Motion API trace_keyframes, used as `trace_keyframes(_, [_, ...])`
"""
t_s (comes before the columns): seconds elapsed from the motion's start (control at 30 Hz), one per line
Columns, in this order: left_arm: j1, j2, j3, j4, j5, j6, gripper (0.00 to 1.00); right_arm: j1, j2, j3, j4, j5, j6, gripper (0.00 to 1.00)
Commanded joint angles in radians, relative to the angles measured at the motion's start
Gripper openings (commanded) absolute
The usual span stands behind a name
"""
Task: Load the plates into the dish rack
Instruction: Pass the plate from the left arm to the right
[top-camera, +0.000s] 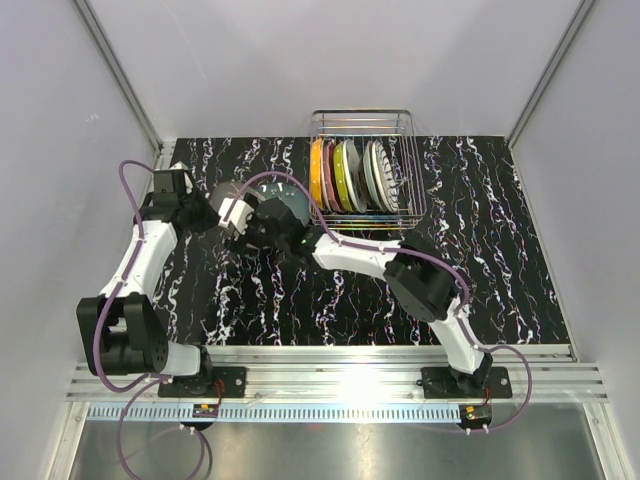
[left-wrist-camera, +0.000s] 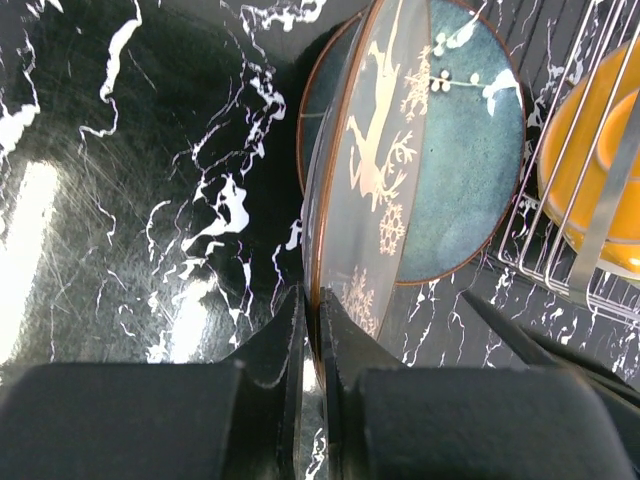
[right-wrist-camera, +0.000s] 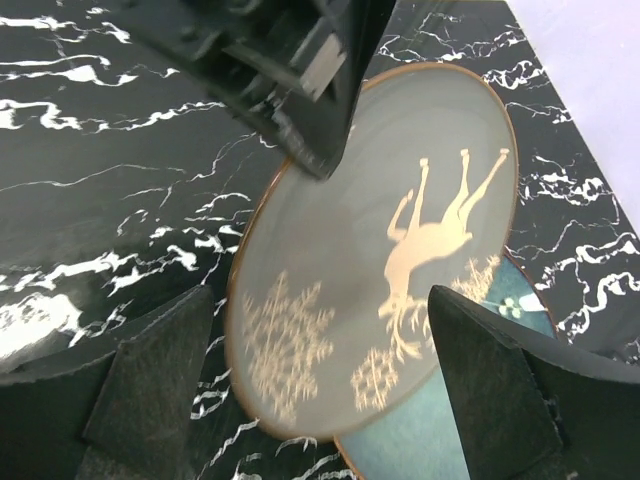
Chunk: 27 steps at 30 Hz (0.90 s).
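Observation:
A grey-brown plate with a pale deer (left-wrist-camera: 370, 150) stands tilted on edge, and my left gripper (left-wrist-camera: 312, 300) is shut on its rim. In the right wrist view the same deer plate (right-wrist-camera: 370, 270) leans between the fingers of my right gripper (right-wrist-camera: 320, 300), which is open and set on either side of its lower edge. A teal dark-rimmed plate (left-wrist-camera: 470, 170) lies flat on the table under it. The wire dish rack (top-camera: 415, 200) stands just to the right, with several plates (top-camera: 345, 175) upright in it.
Both grippers meet left of the rack, the left gripper (top-camera: 219, 219) beside the right gripper (top-camera: 262, 222). An orange plate (left-wrist-camera: 590, 170) shows behind the rack wires (left-wrist-camera: 560, 250). Black marbled tabletop (top-camera: 500, 250) stretches around. Purple cables loop over both arms.

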Motion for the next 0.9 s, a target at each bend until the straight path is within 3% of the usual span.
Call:
trace_keyframes(0.0, [0.005,-0.05,0.001,0.068,0.072,-0.01,0.0,0.007,0.055,0.071,0.042,0.028,-0.023,0.94])
trace_keyframes(0.23, [0.01,-0.061,-0.007,0.075,0.092,-0.022,0.0,0.006,0.126,0.123,0.056,0.066,-0.02,0.8])
trace_keyframes(0.33, [0.013,-0.067,-0.007,0.075,0.095,-0.022,0.0,0.012,0.153,0.135,0.065,0.105,-0.019,0.6])
trace_keyframes(0.37, [0.016,-0.068,-0.008,0.077,0.095,-0.025,0.0,0.016,0.155,0.132,0.073,0.12,-0.026,0.48])
trace_keyframes(0.6, [0.021,-0.081,-0.021,0.1,0.12,-0.033,0.0,0.036,0.104,0.053,0.145,0.212,-0.023,0.17])
trace_keyframes(0.63, [0.021,-0.085,-0.024,0.103,0.12,-0.033,0.1,0.038,0.098,0.048,0.15,0.22,-0.016,0.14])
trace_keyframes(0.73, [0.022,-0.098,-0.03,0.111,0.123,-0.024,0.15,0.038,0.071,0.034,0.17,0.24,0.015,0.04])
trace_keyframes(0.8, [0.022,-0.105,-0.028,0.106,0.108,-0.018,0.23,0.038,0.052,0.03,0.182,0.249,0.027,0.0])
trace_keyframes(0.87, [0.024,-0.119,-0.025,0.103,0.085,-0.008,0.4,0.036,0.031,0.034,0.182,0.249,0.037,0.0])
